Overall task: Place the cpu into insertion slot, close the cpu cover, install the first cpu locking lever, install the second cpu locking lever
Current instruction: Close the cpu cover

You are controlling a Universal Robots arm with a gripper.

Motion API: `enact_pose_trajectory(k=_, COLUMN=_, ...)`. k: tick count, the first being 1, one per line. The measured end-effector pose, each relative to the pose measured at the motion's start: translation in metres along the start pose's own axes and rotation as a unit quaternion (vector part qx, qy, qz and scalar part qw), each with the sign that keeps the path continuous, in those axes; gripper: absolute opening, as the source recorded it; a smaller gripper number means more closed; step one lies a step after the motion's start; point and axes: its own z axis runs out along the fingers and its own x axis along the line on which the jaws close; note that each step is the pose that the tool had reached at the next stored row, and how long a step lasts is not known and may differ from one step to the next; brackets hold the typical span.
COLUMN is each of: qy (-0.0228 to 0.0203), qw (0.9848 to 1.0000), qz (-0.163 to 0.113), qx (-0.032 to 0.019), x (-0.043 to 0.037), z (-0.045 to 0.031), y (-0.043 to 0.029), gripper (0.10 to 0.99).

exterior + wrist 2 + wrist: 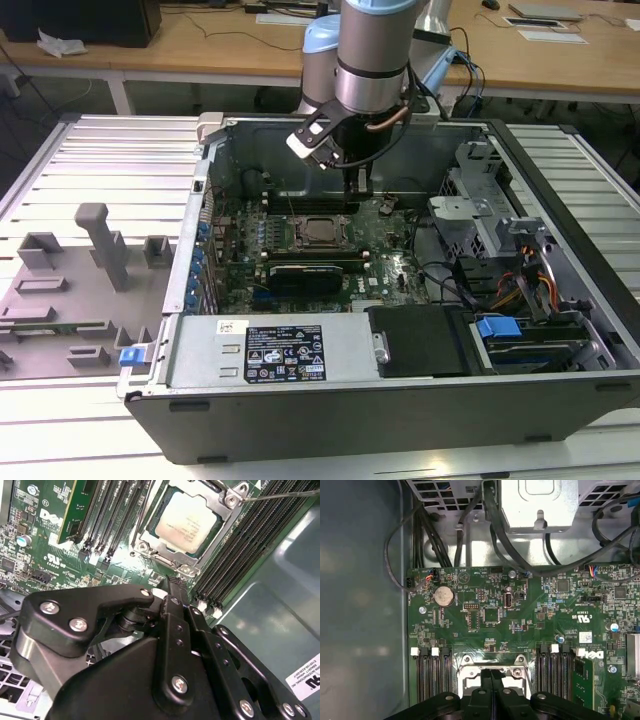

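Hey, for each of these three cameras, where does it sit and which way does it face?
Exterior view: off the arm, above the open computer case, looking down in; the arm and gripper show.
First wrist view: on the arm, facing the motherboard; the shut gripper shows.
Second wrist view: on the arm, looking past the gripper's body at the cpu.
Both wrist views share the insertion slot.

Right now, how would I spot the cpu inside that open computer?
Look in the computer case at the green circuit board. Near its middle sits the cpu, a flat pale silver square inside a metal frame, unlike the long dark memory slots flanking it.
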Motion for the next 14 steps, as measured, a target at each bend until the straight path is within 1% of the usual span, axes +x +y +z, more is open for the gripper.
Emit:
enact_pose_trajectory(k=1, qy=0.0001, qw=1.0, qz=0.0, qx=0.0, x=0.0, z=0.0, y=-0.0016, gripper=0.106)
enact_pose_trajectory(k=3, qy=0.0001, qw=1.0, qz=0.0, qx=-0.0001, x=0.0001, z=-0.0001, y=-0.0087, gripper=0.106)
enact_pose_trajectory(k=4, qy=0.0001, qw=1.0, qz=0.0, qx=-0.0002, x=0.0001, z=-0.0001, y=-0.0109, gripper=0.106)
enact_pose_trajectory(k=6, qy=0.0001, qw=1.0, qz=0.0, qx=-0.0002, x=-0.0002, z=0.0001, y=-0.0219, gripper=0.106)
enact_pose_trajectory(k=8, qy=0.0001, qw=1.0, qz=0.0, qx=-0.0002, x=-0.0003, z=0.0004, y=-0.0295, gripper=0.106)
enact_pose_trajectory(k=10, qy=0.0, qw=1.0, qz=0.0, qx=-0.0002, x=-0.0004, z=0.0004, y=-0.031, gripper=0.106)
enact_pose_trajectory(k=12, qy=0.0, qw=1.0, qz=0.0, qx=-0.0002, x=-0.0004, z=0.0005, y=-0.031, gripper=0.106)
enact_pose_trajectory(k=14, qy=0.0005, qw=0.9997, qz=-0.023, qx=0.0007, x=-0.0004, z=0.0005, y=-0.0311, gripper=0.106)
